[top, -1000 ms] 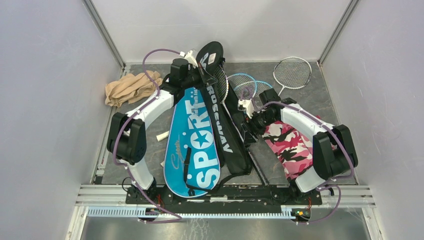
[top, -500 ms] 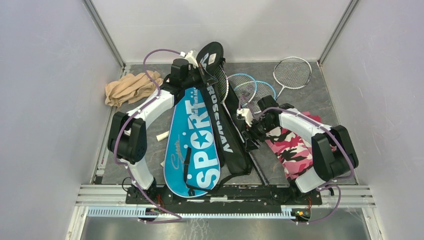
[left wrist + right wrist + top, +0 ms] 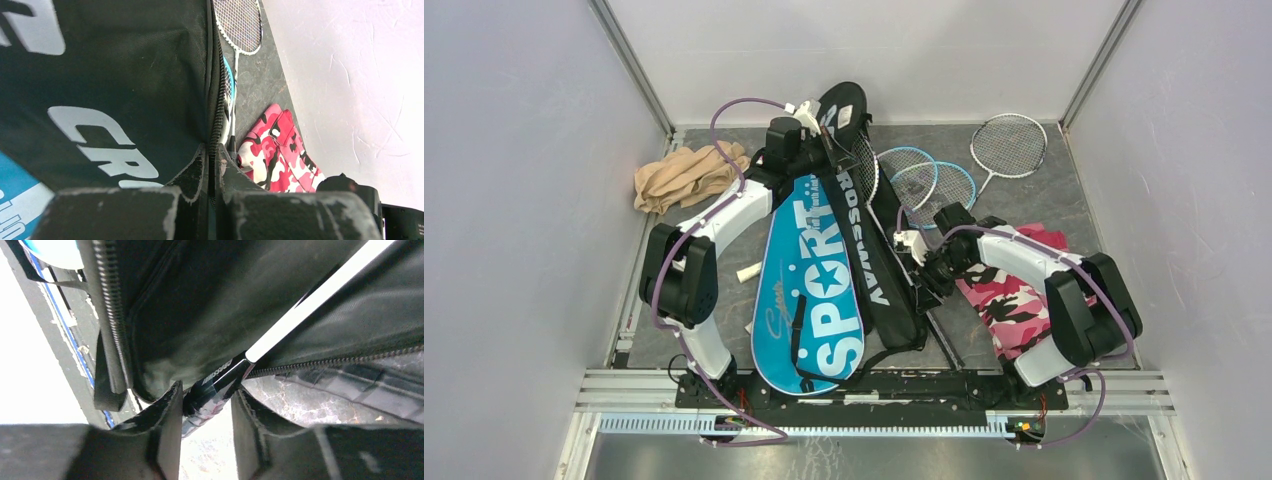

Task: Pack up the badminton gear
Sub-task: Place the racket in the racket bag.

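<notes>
The black "CROSSWAY" cover [image 3: 864, 265] lies down the middle of the table, partly over the blue "SPORT" cover [image 3: 814, 290]. My left gripper [image 3: 824, 125] is shut on the black cover's zipper edge [image 3: 214, 145] at its far, wide end. A racket with a white shaft [image 3: 310, 305] lies inside the open black cover [image 3: 200, 305]. My right gripper [image 3: 921, 262] is closing on that racket's black handle [image 3: 215, 385] at the cover's right edge. Two blue rackets [image 3: 924, 180] and a silver racket [image 3: 1009, 145] lie at the back right. No shuttlecocks show.
A pink camouflage bag [image 3: 1009, 300] lies under my right arm and shows in the left wrist view [image 3: 272, 150]. A tan cloth bundle [image 3: 684, 175] sits at the back left. A small white piece [image 3: 749, 272] lies left of the blue cover. Walls close in three sides.
My right gripper has moved toward the near edge along the black cover, uncovering more of the blue rackets. The left gripper has held still.
</notes>
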Robot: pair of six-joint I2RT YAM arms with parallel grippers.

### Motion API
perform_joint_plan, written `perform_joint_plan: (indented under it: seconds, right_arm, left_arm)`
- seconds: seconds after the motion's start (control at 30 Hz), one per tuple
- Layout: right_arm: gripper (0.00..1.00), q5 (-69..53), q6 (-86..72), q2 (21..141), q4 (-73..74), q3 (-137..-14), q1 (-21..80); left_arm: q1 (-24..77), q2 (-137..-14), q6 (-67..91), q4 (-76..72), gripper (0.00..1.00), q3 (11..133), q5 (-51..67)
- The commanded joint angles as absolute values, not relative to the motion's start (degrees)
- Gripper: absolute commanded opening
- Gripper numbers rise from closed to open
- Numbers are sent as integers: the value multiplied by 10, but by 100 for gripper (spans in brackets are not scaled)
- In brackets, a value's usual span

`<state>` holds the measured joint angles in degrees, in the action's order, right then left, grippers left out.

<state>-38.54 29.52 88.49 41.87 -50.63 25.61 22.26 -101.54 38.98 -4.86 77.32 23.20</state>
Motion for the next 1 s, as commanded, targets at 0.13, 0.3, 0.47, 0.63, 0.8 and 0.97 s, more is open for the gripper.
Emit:
perform_joint_plan:
  seconds: [0.13, 0.3, 0.47, 0.63, 0.8, 0.97]
  right_arm:
    - [15, -395, 296, 847, 426, -557, 263]
    - [9, -389, 287, 853, 446, -590, 269]
    - [6, -383, 270, 870, 454, -628, 273]
    - [4, -382, 251, 899, 451, -677, 272]
    - [3, -394, 202, 923, 419, -714, 273]
    - [2, -411, 145, 932, 351, -719, 273]
  left_arm:
    - [222, -999, 408, -101, 2, 777, 263]
    - [229, -996, 408, -108, 2, 769, 268]
    - [239, -997, 414, -115, 2, 766, 284]
    - [245, -999, 445, -130, 2, 763, 303]
    - [245, -991, 498, -145, 2, 751, 305]
    - [245, -989, 557, -144, 2, 743, 298]
